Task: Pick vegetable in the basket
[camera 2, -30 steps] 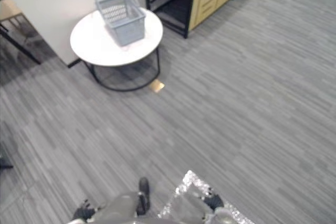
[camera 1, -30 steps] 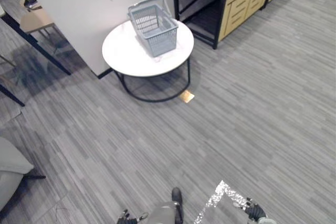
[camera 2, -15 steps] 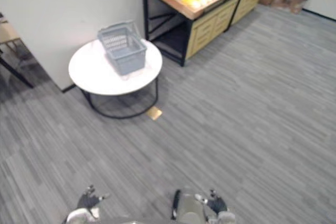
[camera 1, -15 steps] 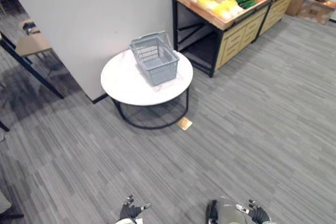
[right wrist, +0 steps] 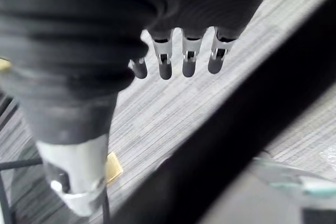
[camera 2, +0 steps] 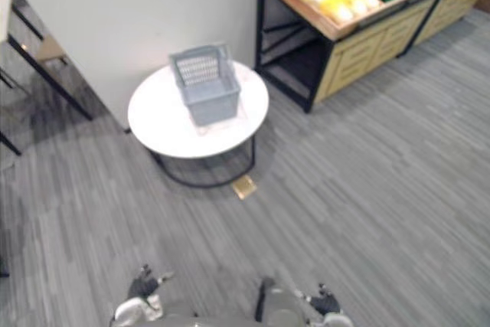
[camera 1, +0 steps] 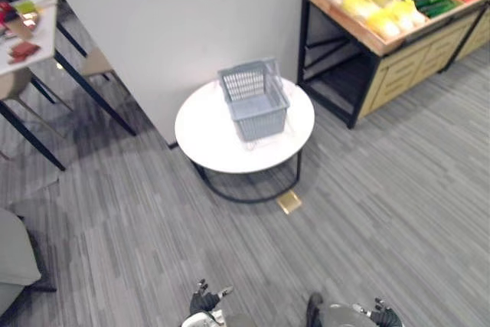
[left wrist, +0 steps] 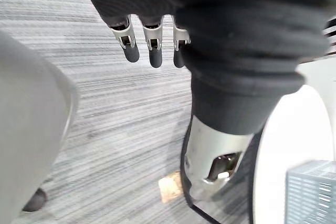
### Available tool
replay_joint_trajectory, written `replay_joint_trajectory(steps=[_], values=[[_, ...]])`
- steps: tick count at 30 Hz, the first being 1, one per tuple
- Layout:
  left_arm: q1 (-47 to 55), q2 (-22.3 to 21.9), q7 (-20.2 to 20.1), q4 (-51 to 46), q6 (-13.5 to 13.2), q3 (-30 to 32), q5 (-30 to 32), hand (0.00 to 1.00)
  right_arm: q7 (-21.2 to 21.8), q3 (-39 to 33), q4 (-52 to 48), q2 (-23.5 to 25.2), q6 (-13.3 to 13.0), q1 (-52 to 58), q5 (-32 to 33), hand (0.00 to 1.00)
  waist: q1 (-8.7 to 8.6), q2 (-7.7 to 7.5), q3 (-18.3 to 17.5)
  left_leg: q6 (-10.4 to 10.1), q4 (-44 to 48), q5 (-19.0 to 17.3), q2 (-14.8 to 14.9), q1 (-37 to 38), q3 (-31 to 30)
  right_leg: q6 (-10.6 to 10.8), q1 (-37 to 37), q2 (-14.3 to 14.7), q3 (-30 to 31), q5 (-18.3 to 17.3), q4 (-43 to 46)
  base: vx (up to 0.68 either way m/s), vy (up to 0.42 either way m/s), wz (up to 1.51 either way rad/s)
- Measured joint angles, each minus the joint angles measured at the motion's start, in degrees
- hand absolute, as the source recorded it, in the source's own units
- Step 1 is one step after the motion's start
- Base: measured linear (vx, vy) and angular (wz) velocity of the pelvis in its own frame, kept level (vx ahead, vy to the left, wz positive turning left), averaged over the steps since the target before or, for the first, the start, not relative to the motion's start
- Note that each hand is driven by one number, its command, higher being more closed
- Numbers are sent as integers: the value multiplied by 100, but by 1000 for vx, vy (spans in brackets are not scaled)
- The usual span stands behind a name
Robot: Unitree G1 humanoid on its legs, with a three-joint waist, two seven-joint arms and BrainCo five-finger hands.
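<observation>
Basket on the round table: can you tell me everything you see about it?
The basket is grey-blue and looks like plastic, with slotted lattice sides, a solid rim and a thin handle that seems to lie back along its far edge. It stands upright on the white round table, on the far half of the top, with its opening facing up. Nothing shows inside it, and only the tabletop touches it.

Bright, even indoor light leaves a soft shadow under the round table (camera 1: pixel 210 139) on the grey floor (camera 1: pixel 398 212).
</observation>
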Motion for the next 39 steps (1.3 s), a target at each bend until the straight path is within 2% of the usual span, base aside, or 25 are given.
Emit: replay_joint_trajectory(steps=[2, 3, 5, 7, 9, 10, 12, 13, 14, 15, 18, 19, 20, 22, 23, 25, 27, 29, 30, 31, 32, 33, 34, 36, 39], values=[[-15, 22, 5, -76, -7, -8, -4, 0, -20, 0, -50, 1, 4, -6, 20, 0, 104, 7, 8, 303, -326, -345, 71, -533, 381, 82, 335, -23, -28, -53, -278, 312, 25, 10], [-20, 36, 8, -76, -11, -13, -4, 0, -33, 0, -50, 1, 8, -16, 23, 0, 135, -1, 12, 305, -571, -387, 69, -621, 459, 100, 403, -42, -28, -60, -342, 199, 75, 3], [-25, 71, 16, -77, -35, -60, -6, 0, -75, 4, -50, 12, 13, -50, 23, 0, 137, -20, 20, 394, -2448, -364, -80, -690, 614, 283, 628, -176, -77, -123, -508, 283, 169, 5], [-2, 88, 35, -74, -38, -157, -8, 0, -114, 35, -53, 4, 9, -47, 21, 0, 129, -14, 17, 446, -4186, 42, -255, -567, 579, 494, 753, -317, -83, -243, -540, 321, 240, 7], [61, 97, 50, -70, -39, -247, -8, 0, -117, 224, -54, -84, 9, -53, 18, 0, 134, 42, -6, 412, -5111, 431, -257, -523, 551, 730, 909, -371, -3, -389, -547, 383, 333, -10], [121, 154, 54, -56, -39, -273, -40, 0, -115, 353, -52, -117, 8, -68, 14, 0, 200, 32, -53, 445, -4918, 888, -335, -464, 593, 824, 1004, -473, 151, -459, -586, 484, 406, -41], [97, 338, 55, -62, -45, -322, -160, 0, -82, 482, -46, 62, -3, -115, 10, 0, 265, -332, -152, 597, -4576, 666, -618, -509, 687, 799, 1088, -706, 488, -414, -738, 420, 298, -30], [62, 501, 56, 5, -37, -365, -163, 0, -72, 574, -60, 171, -20, -153, 8, 0, 230, -497, -233, 695, -4394, 461, -768, -547, 760, 851, 1050, -864, 686, -262, -667, 343, 217, -2], [49, 538, 56, 45, -36, -391, -164, 0, -49, 578, -63, 199, -19, -162, 8, 0, 227, -532, -261, 715, -4312, 389, -817, -534, 797, 906, 995, -926, 799, -191, -562, 485, 308, -18], [47, 508, 59, 56, -33, -408, -165, 0, -23, 571, -85, 209, -20, -184, 5, 0, 255, -534, -283, 917, -4228, 230, -862, -377, 978, 954, 825, -1032, 1121, 12, -119, 395, 255, -32], [99, 498, 61, 83, -25, -433, -148, 0, 23, 591, -114, 220, -23, -251, 10, 0, 251, -446, -268, 1085, -4302, 63, -856, 49, 1236, 990, 141, -1126, 1497, 691, 1350, 390, 285, -47], [138, 524, 57, 81, -22, -545, -150, 0, 29, 612, -170, 200, -23, -290, 9, 0, 186, -401, -243, 1201, -4395, -35, -860, 379, 1326, 931, -209, -1237, 1440, 1361, 2214, 305, 227, -29], [143, 532, 55, 81, -21, -598, -150, 0, 28, 634, -191, 186, -25, -299, 6, 0, 168, -361, -217, 1244, -4453, -92, -858, 538, 1375, 899, -309, -1273, 1421, 1524, 2529, 353, 226, -31], [140, 619, 44, 75, -14, -731, -136, 0, 25, 654, -253, 178, -26, -343, 7, 0, 148, -347, -166, 1216, -4729, -298, -872, 1146, 1408, 607, -689, -1364, 1074, 1121, 3714, 264, 93, -19], [148, 669, 44, 53, -14, -766, -137, 0, 20, 760, -338, 149, -30, -344, 8, 0, 90, -327, -154, 1215, -4892, -297, -863, 1428, 1410, 556, -828, -1367, 636, 691, 3988, 228, 21, -1], [110, 686, 37, 28, -31, -797, -139, 0, 22, 829, -384, 121, -47, -349, 5, 0, 66, -277, -130, 1174, -5056, -322, -808, 1678, 1411, 521, -984, -1349, 10, 220, 3525, 222, -50, 3], [69, 699, 25, 30, -35, -788, -139, 0, 25, 848, -405, 132, -46, -418, 5, 0, 85, -241, -104, 1018, -5073, -419, -698, 1716, 1439, 551, -1117, -1239, -308, 207, 2143, 177, -123, 0], [101, 693, 14, 48, -33, -742, -138, 0, 24, 836, -370, 135, -32, -460, 10, 0, 98, -242, -89, 751, -5013, -565, -563, 1753, 1438, 805, -1199, -1150, -166, 503, 349, 222, -263, 0], [133, 697, 15, 48, -33, -739, -138, 0, 24, 836, -372, 135, -31, -462, 10, 0, 98, -245, -87, 679, -4993, -606, -521, 1765, 1432, 791, -1215, -1139, -92, 612, 108, 250, -313, -2], [183, 713, 21, 55, -30, -726, -138, 0, 23, 834, -372, 135, -25, -462, 8, 0, 100, -279, -66, 453, -4918, -731, -397, 1834, 1417, 813, -1213, -1112, 117, 790, -393, 233, -292, -2], [199, 730, 23, 55, -31, -714, -138, 0, 24, 842, -371, 139, -19, -460, 6, 0, 112, -313, -70, 342, -4892, -782, -344, 1874, 1406, 828, -1203, -1118, 220, 799, -561, 334, -426, -3], [201, 758, 39, 61, -29, -669, -141, 0, 28, 847, -368, 127, -12, -467, 7, 0, 128, -360, -51, 104, -4844, -911, -191, 1978, 1362, 856, -1160, -1058, 189, 1328, -513, 345, -422, 1], [167, 685, 46, 81, -27, -682, -141, 0, 27, 832, -390, 70, -20, -502, 12, 0, 108, -227, -6, 11, -4873, -982, -26, 2066, 1317, 796, -1207, -910, 119, 1416, -208, 424, -478, 2], [40, 411, 30, 136, -35, -723, -147, 0, 29, 972, -367, -152, -8, -638, 1, 0, 115, 82, -38, -65, -4958, -695, 305, 2133, 1071, 529, -1476, -612, 20, 782, 466, 387, -357, -7], [6, 299, 39, 148, -38, -731, -187, 0, 63, 1079, -354, -244, -12, -642, -2, 0, 86, 102, -51, -124, -4460, -239, 483, 1852, 780, 368, -1423, -479, -117, 540, 556, 326, -300, -1]])
